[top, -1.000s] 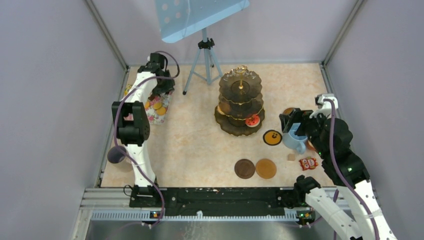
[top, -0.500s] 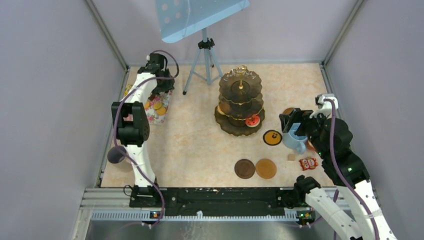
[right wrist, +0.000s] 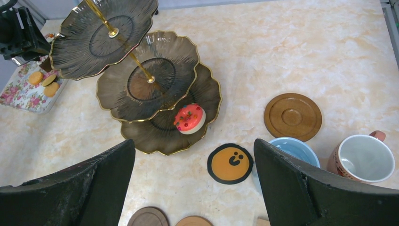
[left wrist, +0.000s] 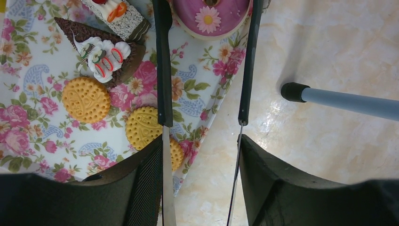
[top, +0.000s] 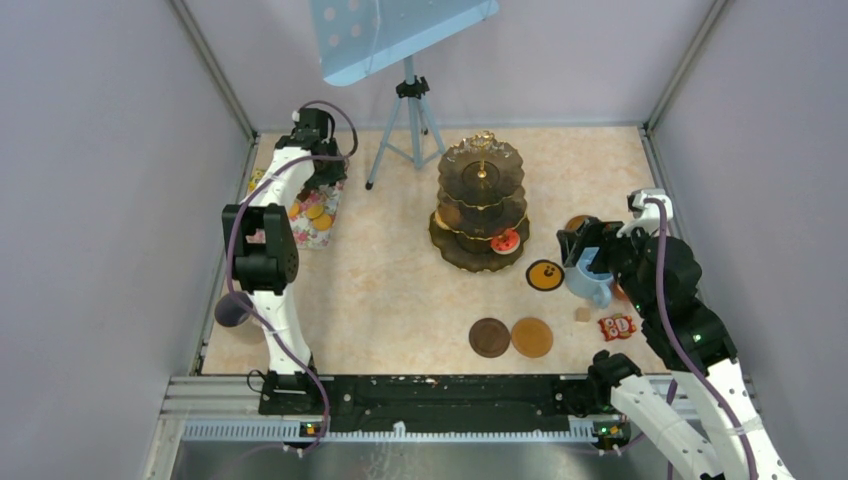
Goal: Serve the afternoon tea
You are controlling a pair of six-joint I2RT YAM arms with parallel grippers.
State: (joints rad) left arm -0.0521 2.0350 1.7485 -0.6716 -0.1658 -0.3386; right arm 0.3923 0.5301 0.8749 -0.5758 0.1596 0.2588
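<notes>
The dark three-tier stand [top: 480,200] stands mid-table, also in the right wrist view [right wrist: 141,80]. One pink-orange cake [right wrist: 189,118] sits on its bottom tier. My left gripper [top: 325,178] hangs over the floral mat [left wrist: 47,132], partly open around the black tongs [left wrist: 164,70]. The tong tips reach toward a pink cake [left wrist: 209,14]. A chocolate slice [left wrist: 101,52] and yellow-orange biscuits [left wrist: 86,99] lie on the mat. My right gripper [right wrist: 193,143] is open and empty above the table. The light blue mug [right wrist: 294,149] is beside its right finger, next to an orange-brown mug [right wrist: 362,159].
A smiley orange coaster [right wrist: 230,163] lies by the stand, a wooden coaster [right wrist: 292,116] behind the mugs, and two brown coasters [top: 510,337] near the front. A tripod [top: 405,110] stands at the back, its foot [left wrist: 294,92] close to the mat. A lilac mug [top: 232,310] sits far left.
The left gripper with the tongs has shifted very slightly to the left over the mat. The right arm has hardly moved.
</notes>
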